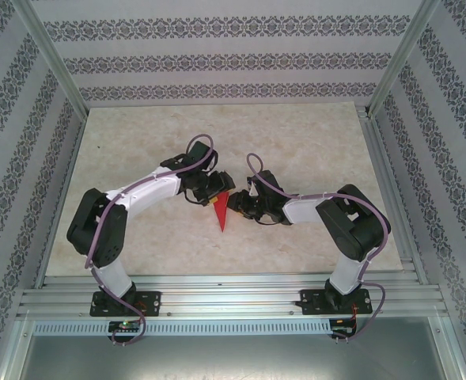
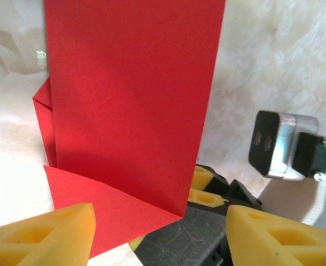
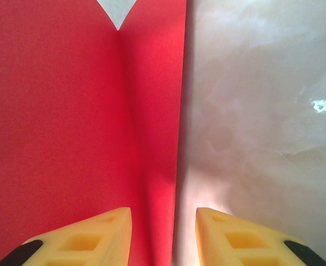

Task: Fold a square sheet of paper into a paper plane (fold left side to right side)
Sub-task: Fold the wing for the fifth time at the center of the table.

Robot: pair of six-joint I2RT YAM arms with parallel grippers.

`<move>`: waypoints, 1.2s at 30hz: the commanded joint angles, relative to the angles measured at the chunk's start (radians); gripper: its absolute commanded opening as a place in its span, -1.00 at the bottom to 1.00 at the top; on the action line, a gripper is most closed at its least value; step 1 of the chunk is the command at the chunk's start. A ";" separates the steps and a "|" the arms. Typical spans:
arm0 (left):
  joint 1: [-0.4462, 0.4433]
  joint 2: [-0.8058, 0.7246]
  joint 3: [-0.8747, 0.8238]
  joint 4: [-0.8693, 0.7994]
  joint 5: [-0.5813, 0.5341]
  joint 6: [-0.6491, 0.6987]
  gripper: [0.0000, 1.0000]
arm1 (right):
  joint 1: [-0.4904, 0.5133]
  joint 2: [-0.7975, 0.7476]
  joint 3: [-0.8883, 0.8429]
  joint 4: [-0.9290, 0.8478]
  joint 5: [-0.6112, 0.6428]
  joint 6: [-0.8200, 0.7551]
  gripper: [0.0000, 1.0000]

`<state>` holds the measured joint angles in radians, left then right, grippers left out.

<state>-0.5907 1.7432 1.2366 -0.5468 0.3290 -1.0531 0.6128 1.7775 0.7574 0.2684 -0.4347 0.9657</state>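
The sheet of paper [image 1: 222, 214] lies on the table [image 1: 312, 142] between my two pincers, already folded in part. From above it is a narrow red shape with its point toward my bases.

My left pincer [image 2: 160, 213] is open. Its two yellow fingers stand wide apart, one on each side of the sheet. A tall panel of the sheet rises in front of this pincer, and its long edges are straight and clean. Under the panel lies a triangular flap, and its lower edge runs behind one of the fingers.

My right pincer [image 3: 164, 213] is partly open, with the tips apart. The straight side edge of the sheet runs down into the gap between them, and a soft ridge in the paper runs beside that edge. Pale table shows between this edge and the outer finger, so that finger is not pressing on the paper.

Both pincers are close to the sheet and to each other. On the far side of the sheet, much open marble remains up to the wall.
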 commanded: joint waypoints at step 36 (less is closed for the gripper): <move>0.060 0.092 -0.031 0.039 0.059 0.160 -0.93 | -0.001 -0.027 0.017 -0.040 0.034 -0.067 -0.27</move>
<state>-0.5606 1.8130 1.2320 -0.5526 0.3210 -0.9749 0.6132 1.7828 0.7574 0.2287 -0.4191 0.9310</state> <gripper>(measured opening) 0.062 0.364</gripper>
